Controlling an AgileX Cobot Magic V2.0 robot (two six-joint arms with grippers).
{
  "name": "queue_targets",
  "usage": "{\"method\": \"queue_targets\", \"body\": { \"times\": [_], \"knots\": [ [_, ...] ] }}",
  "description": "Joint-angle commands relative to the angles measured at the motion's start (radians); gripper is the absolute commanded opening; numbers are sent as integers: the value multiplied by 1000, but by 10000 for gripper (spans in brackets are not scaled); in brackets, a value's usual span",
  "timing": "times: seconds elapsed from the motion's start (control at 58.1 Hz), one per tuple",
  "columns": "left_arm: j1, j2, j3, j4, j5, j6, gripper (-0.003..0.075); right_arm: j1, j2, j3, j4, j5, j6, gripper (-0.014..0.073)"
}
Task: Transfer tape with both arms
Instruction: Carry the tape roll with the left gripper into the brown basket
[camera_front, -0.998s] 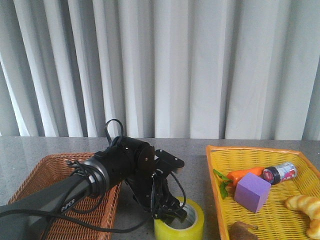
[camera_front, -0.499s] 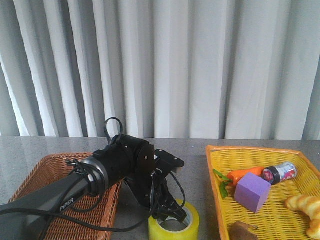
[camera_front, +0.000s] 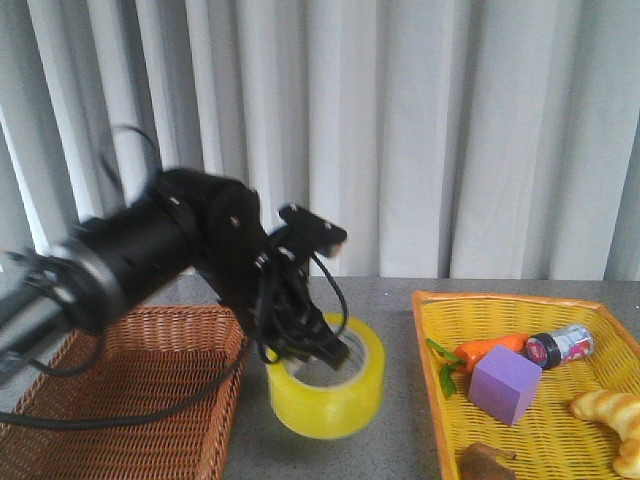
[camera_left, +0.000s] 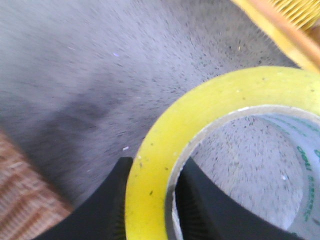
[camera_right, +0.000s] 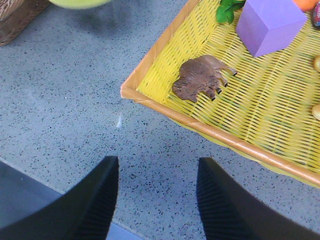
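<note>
Near the front edge of the grey worktop, the right gripper (camera_right: 155, 200) hangs partly open over bare stone, holding nothing. Above the middle, the left gripper (camera_front: 310, 345) pinches the tape (camera_front: 327, 378) wall, one finger inside the core, lifting it tilted; green core print is unreadable. The wicker basket (camera_front: 130, 390) lies left; the yellow tray (camera_front: 560, 420), right, holds a purple cube (camera_front: 505, 385), carrot (camera_front: 485, 350) and small jar (camera_front: 560, 346).
</note>
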Motion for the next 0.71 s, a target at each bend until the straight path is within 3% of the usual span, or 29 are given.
{"method": "queue_targets", "body": {
  "times": [0.0, 0.155, 0.413, 0.688],
  "knots": [
    [7, -142, -31, 72, 11, 1, 91, -6, -1, -23, -10, -55, -1, 361],
    [52, -214, -12, 97, 50, -11, 91, -6, -1, -23, -10, -53, -1, 361],
    [216, -284, 134, 95, 24, -8, 91, -6, -1, -23, -10, -53, -1, 361],
    [355, -284, 360, 92, -183, -35, 91, -6, -1, -23, -10, -53, -1, 361]
  ]
}}
